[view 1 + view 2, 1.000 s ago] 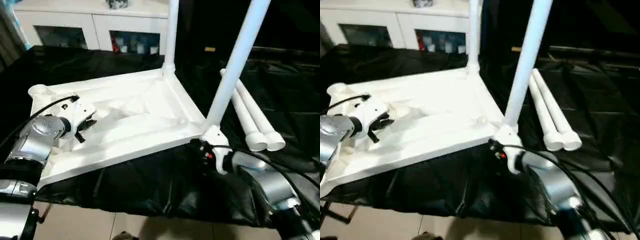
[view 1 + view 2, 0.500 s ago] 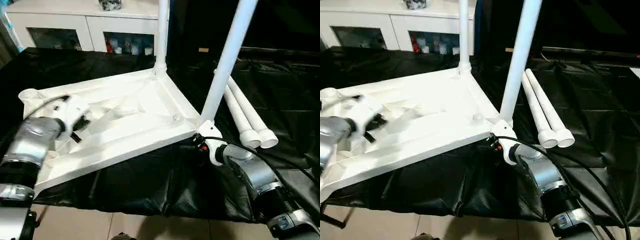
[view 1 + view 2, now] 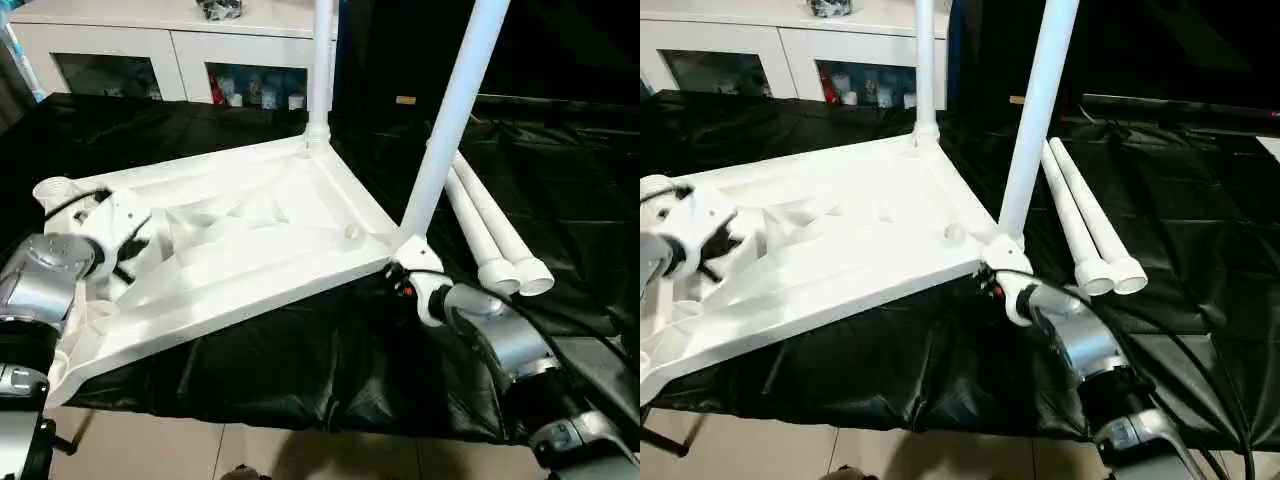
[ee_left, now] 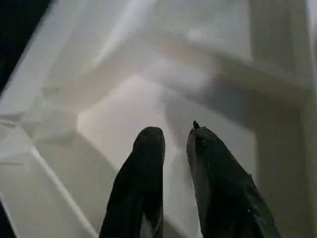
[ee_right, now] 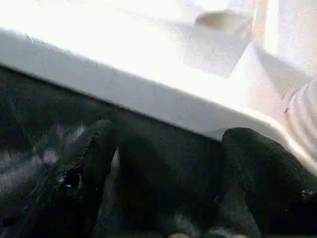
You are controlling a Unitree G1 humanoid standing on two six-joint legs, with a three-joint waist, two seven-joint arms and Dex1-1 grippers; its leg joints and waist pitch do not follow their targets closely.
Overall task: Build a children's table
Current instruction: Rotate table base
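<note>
The children's table top [image 3: 250,235] lies upside down on black sheeting, ribbed underside up. One tube leg [image 3: 321,70] stands in its far corner socket, and another leg [image 3: 452,120] stands in the near right corner. Two loose legs [image 3: 490,235] lie side by side to the right. An empty round socket [image 3: 55,188] shows at the left corner. My left gripper [image 3: 127,262] hovers over the ribs near the left end, its fingers [image 4: 148,148] slightly apart with nothing between them. My right gripper [image 3: 403,285] is wide open at the near right corner, its fingers [image 5: 94,144] just below the rim.
A white cabinet [image 3: 180,50] with glass doors stands behind the work area. The black sheeting [image 3: 300,370] ends at a front edge, with tiled floor [image 3: 200,450] below. Cables run along both silver forearms.
My left gripper has drawn back toward the left end of the table top. The right gripper stays at the near right corner. The camera has shifted slightly.
</note>
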